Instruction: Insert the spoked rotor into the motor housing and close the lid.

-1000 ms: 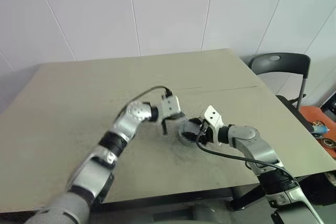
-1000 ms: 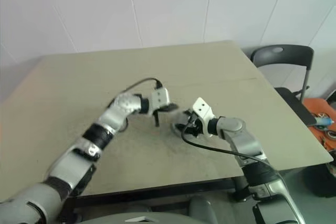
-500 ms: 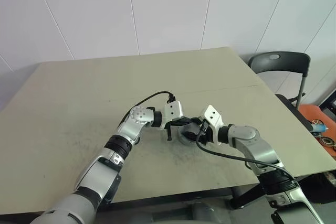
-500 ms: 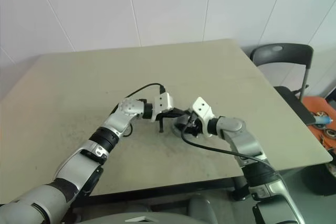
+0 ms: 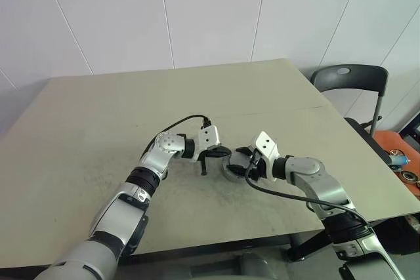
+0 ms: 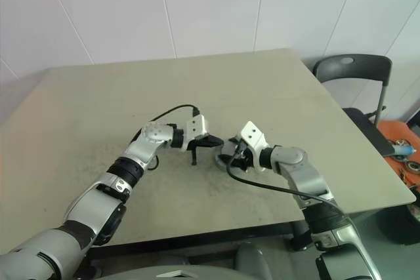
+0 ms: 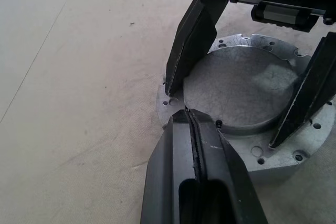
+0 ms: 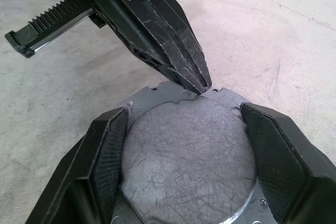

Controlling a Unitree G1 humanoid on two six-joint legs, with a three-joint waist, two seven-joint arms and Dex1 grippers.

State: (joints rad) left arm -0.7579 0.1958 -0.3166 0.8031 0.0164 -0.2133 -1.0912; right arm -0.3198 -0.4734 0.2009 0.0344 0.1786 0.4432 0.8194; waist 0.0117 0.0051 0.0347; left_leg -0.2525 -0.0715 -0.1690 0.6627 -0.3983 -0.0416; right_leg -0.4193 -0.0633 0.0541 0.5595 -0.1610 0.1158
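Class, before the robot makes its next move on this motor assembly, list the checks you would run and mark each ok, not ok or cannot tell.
1. Right pincer brackets the raised round disc, a finger on each side: ok.
2. Left pincer shut, its tip at the flange edge: ok.
3. Assembly lies flat on the table: ok.
4. Right fingers actually pressing the disc: cannot tell.
5. Spoked rotor inside, under the disc: cannot tell.
6. Lid fully seated: cannot tell.
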